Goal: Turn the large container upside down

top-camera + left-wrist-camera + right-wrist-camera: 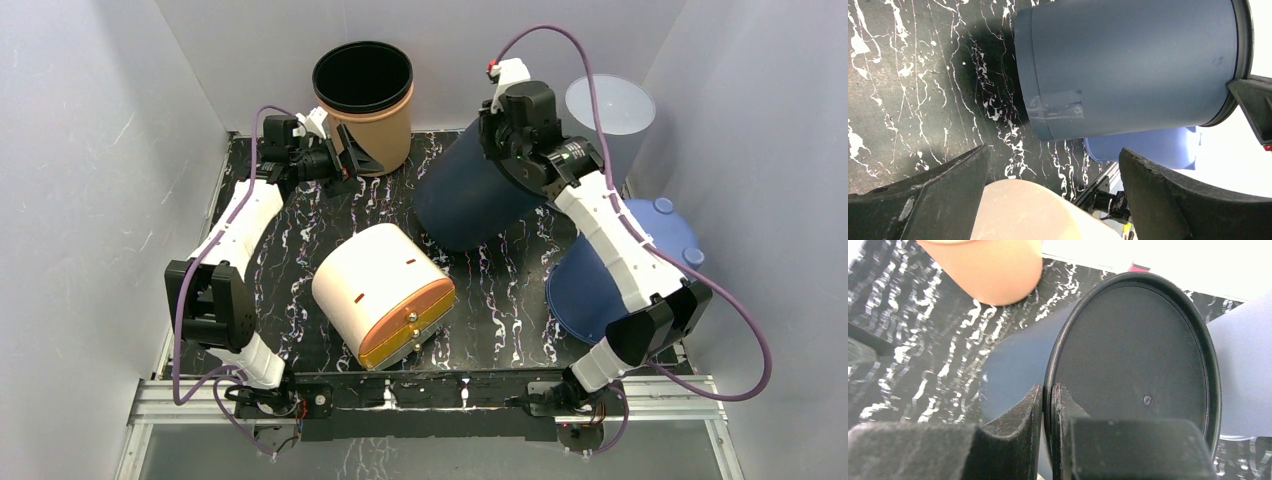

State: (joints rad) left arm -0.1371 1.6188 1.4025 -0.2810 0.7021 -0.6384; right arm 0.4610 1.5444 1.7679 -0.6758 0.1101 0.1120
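Observation:
The large dark blue container (465, 195) is tilted over on the black marbled mat, its closed black base facing up and to the right. My right gripper (508, 148) is shut on its black rim; in the right wrist view the fingers (1047, 390) pinch the rim, with the flat black base on the right and the blue outer wall on the left. My left gripper (348, 165) is open and empty at the back left, apart from the container. In the left wrist view the gripper (1054, 152) faces the container's side (1128, 65).
A tan bin with a black rim (362, 100) stands upright at the back, right next to my left gripper. A cream container with an orange lid (385, 290) lies in the middle front. A lighter blue container (620, 270) lies at the right. A translucent tub (610, 105) stands at the back right.

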